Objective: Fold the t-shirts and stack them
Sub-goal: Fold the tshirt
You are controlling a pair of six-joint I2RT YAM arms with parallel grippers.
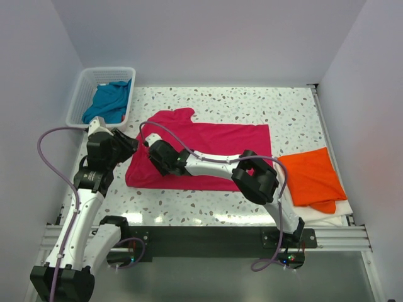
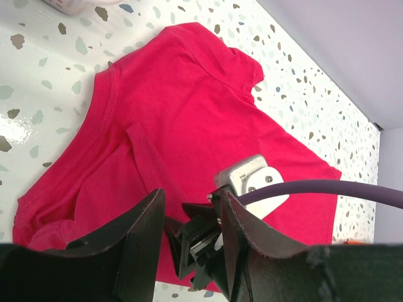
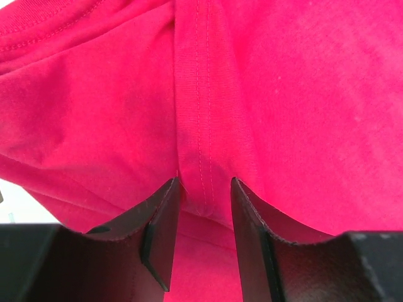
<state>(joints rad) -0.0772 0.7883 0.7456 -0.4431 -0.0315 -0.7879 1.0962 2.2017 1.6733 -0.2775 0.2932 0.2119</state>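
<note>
A crimson-pink t-shirt lies spread on the middle of the table, its lower left part folded over. My right gripper reaches across to the shirt's left end. In the right wrist view it is open, its fingers straddling a stitched hem fold of the shirt. My left gripper hangs open at the shirt's left edge. In the left wrist view the right arm's wrist camera shows between its fingers, over the shirt. A folded orange t-shirt lies at the right. A teal t-shirt is in the basket.
The white lattice basket stands at the back left corner. A white sheet lies under the orange shirt near the front right edge. Purple cables loop over both arms. Walls close in the left, back and right.
</note>
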